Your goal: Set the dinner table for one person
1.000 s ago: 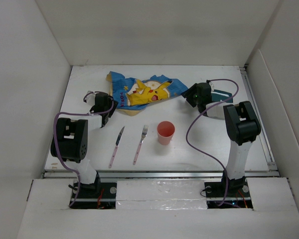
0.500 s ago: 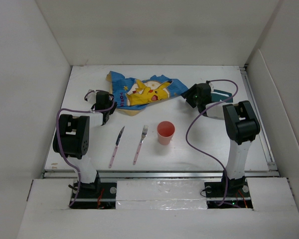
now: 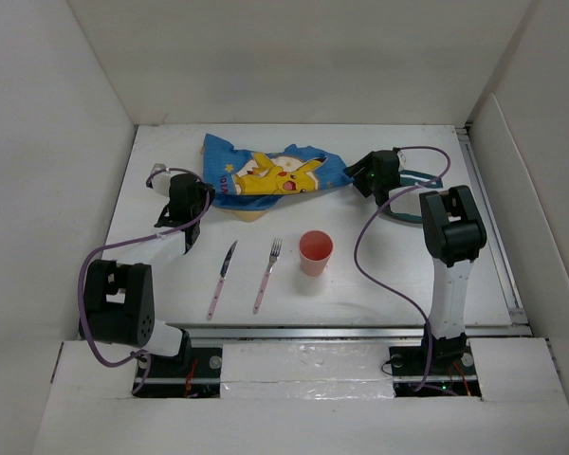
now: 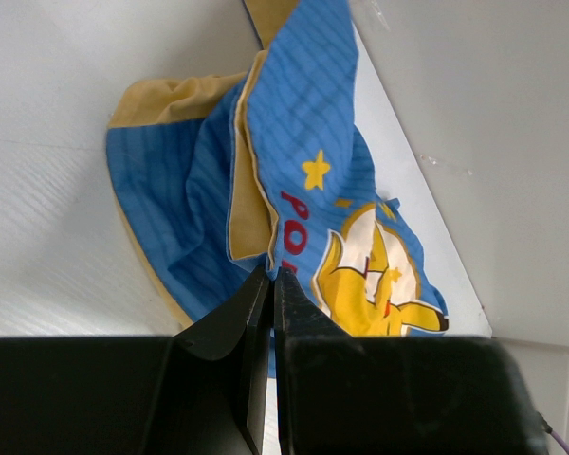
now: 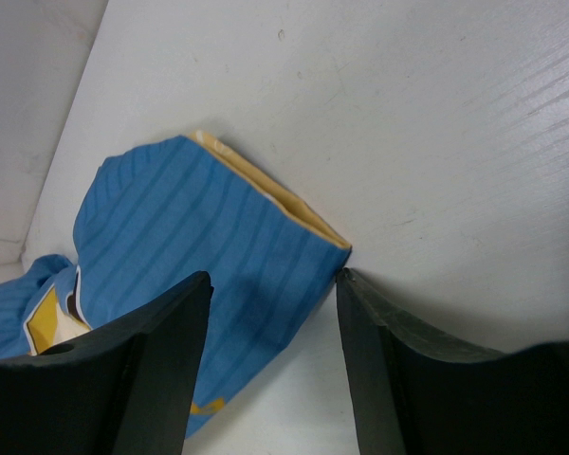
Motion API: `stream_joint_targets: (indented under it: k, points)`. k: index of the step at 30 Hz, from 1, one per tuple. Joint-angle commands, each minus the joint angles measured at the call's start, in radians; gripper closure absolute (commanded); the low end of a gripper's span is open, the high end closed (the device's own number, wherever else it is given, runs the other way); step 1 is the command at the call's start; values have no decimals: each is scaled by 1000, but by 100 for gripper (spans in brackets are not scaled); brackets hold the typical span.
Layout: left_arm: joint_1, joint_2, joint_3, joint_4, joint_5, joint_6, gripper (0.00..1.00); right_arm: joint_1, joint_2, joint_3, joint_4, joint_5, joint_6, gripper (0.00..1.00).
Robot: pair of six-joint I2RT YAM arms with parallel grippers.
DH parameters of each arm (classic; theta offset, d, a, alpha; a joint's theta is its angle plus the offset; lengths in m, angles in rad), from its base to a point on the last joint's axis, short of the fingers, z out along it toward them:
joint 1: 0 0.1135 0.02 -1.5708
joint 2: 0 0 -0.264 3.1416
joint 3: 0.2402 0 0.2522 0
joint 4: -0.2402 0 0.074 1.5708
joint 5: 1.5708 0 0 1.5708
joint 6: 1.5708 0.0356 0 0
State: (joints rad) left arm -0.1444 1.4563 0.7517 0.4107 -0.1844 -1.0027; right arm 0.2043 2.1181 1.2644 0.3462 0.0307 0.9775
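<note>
Black left end effector [image 4: 273, 277] pinched tight on the folded left edge of the blue cartoon-print cloth [image 3: 266, 175], cloth lying rumpled at the far middle of the white worktop [image 3: 379, 275], right end effector [image 5: 273, 282] spread wide, fingers either side of the cloth's right corner

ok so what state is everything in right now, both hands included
blue pikachu-print cloth placemat: rumpled, folded over itself, not spread flat
left hand: shut on an edge of the placemat
right hand: open, a placemat corner between its fingers
pink plastic cup: upright, not held
pink-handled knife: lying flat, not held
pink-handled fork: lying flat, not held
</note>
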Motion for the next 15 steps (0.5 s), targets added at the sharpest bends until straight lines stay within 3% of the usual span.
stream_joint_targets:
  k: [1, 10, 15]
  points:
    - [-7, -45, -31, 16, -30, 19, 100, 18, 11, 30, -41, 43, 33, 42]
    - [-7, -22, -28, 26, -4, 3, 100, 56, -46, -33, -73, 117, 58, 54]
    - [-7, -34, -35, 34, -12, -8, 100, 56, -9, 81, -229, 141, 15, 55]
